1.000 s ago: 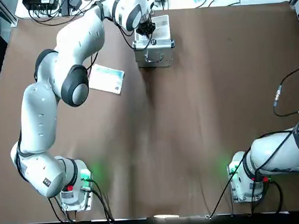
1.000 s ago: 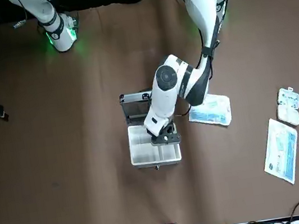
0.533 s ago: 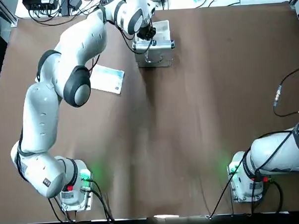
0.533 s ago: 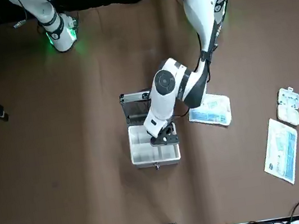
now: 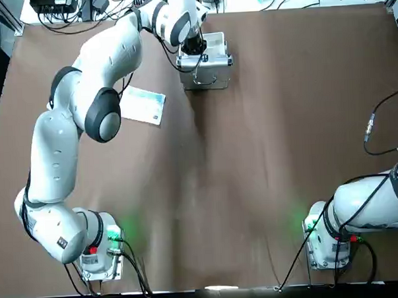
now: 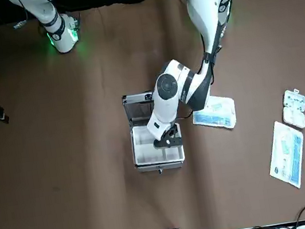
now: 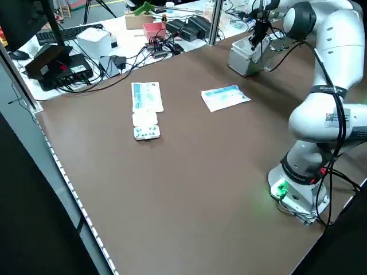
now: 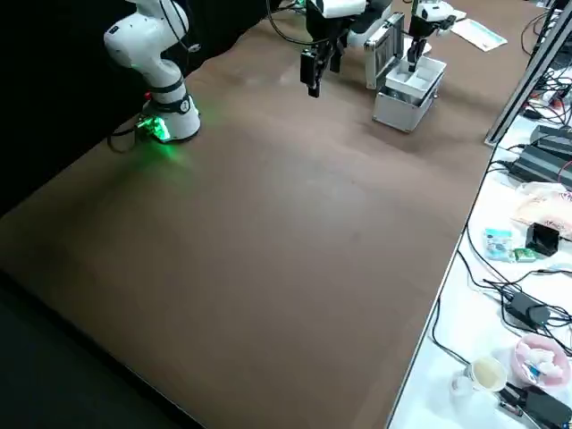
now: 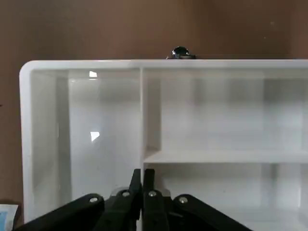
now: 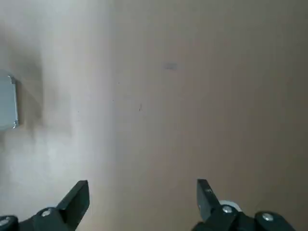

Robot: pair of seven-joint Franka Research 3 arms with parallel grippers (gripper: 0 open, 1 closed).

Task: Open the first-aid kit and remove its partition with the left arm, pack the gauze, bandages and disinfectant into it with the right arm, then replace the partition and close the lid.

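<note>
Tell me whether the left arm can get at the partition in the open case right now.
Probably yes. The lid stands open, and the left pincer is already down on the partition, its fingers shut at a divider wall. Nothing lies in the way.

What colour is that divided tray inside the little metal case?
The partition is plain white, clearest in the left wrist view.
</note>
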